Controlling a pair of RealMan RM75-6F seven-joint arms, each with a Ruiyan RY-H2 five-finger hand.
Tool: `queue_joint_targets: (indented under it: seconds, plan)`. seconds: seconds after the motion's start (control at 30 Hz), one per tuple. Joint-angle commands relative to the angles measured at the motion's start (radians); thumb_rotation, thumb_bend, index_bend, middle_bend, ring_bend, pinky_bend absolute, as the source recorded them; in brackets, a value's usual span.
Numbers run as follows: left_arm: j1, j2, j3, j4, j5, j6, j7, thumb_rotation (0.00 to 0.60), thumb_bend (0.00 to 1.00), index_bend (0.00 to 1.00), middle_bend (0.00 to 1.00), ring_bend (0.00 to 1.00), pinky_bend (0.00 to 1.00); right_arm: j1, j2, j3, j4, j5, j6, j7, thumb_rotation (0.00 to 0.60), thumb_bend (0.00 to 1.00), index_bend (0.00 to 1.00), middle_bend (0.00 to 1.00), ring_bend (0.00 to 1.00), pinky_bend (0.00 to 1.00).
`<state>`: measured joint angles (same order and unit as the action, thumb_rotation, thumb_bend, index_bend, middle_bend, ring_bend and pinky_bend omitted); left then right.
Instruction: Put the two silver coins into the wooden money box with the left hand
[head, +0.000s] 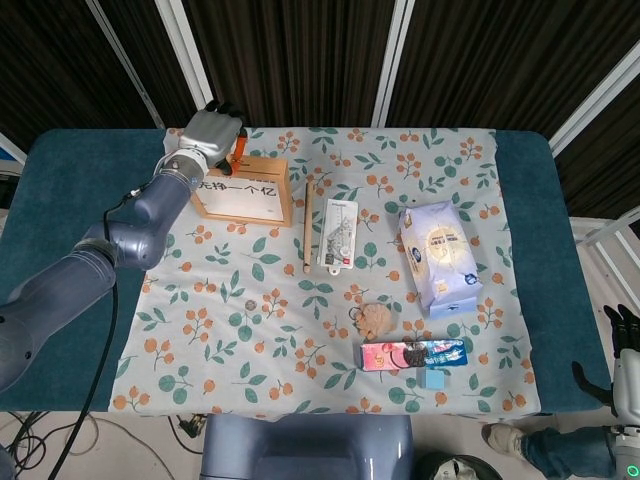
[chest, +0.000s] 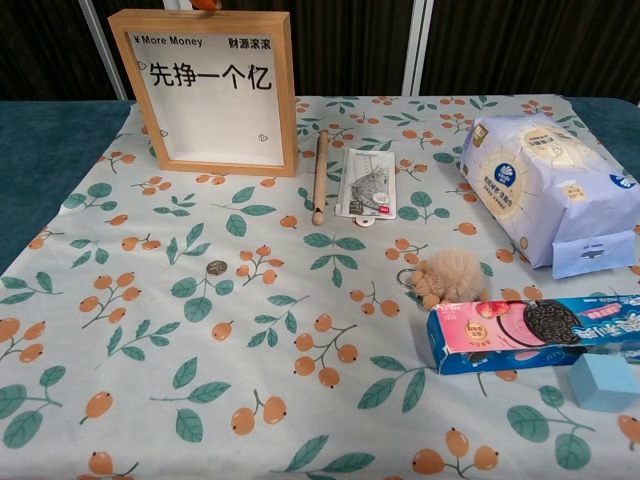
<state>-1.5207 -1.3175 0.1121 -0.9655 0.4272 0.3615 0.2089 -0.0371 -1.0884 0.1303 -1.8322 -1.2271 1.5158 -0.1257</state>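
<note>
The wooden money box (head: 245, 190) (chest: 212, 92) stands upright at the back left of the floral cloth, its white front printed with black characters. My left hand (head: 212, 133) hovers over the box's top edge with its fingers bunched downward. An orange fingertip (chest: 207, 5) shows right at the top rim. No coin is visible in that hand. One silver coin (chest: 216, 268) (head: 250, 303) lies flat on the cloth, in front of the box. My right hand (head: 624, 345) hangs off the table at the far right, holding nothing.
A wooden stick (chest: 319, 176) and a carded packet (chest: 366, 184) lie just right of the box. Further right are a blue-white bag (chest: 540, 190), a fluffy keychain (chest: 447, 277), a cookie box (chest: 535, 330) and a blue cube (chest: 604, 381).
</note>
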Motion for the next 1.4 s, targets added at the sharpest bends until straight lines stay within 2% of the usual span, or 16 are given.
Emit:
queue_joint_targets:
  seconds: [0.03, 0.77, 0.9, 1.23, 1.4]
  plan:
    - [0.0, 0.003, 0.002, -0.003, 0.0, -0.001, 0.002, 0.6, 0.56, 0.65, 0.15, 0.0, 0.0, 0.0, 0.0, 0.0, -0.001, 0.001, -0.001, 0.0, 0.6, 0.37, 0.11, 0.05, 0.0, 0.0]
    - [0.001, -0.003, 0.02, 0.009, -0.015, -0.027, 0.0, 0.6, 0.56, 0.66, 0.15, 0.0, 0.0, -0.001, 0.003, 0.003, -0.006, 0.012, 0.0, -0.003, 0.6, 0.37, 0.11, 0.05, 0.0, 0.0]
    - [0.001, -0.011, 0.026, 0.023, -0.02, -0.03, 0.001, 0.6, 0.56, 0.59, 0.14, 0.0, 0.0, -0.001, 0.003, 0.003, -0.006, 0.014, 0.0, -0.004, 0.6, 0.37, 0.11, 0.05, 0.0, 0.0]
    - [0.003, -0.016, 0.02, 0.033, -0.009, -0.03, -0.005, 0.6, 0.4, 0.52, 0.14, 0.0, 0.0, -0.001, 0.005, 0.002, -0.013, 0.025, -0.005, -0.01, 0.6, 0.37, 0.11, 0.05, 0.0, 0.0]
    - [0.003, -0.011, 0.015, 0.026, 0.001, -0.024, -0.008, 0.6, 0.37, 0.51, 0.14, 0.0, 0.0, 0.0, 0.005, 0.003, -0.016, 0.03, -0.007, -0.015, 0.6, 0.37, 0.11, 0.05, 0.0, 0.0]
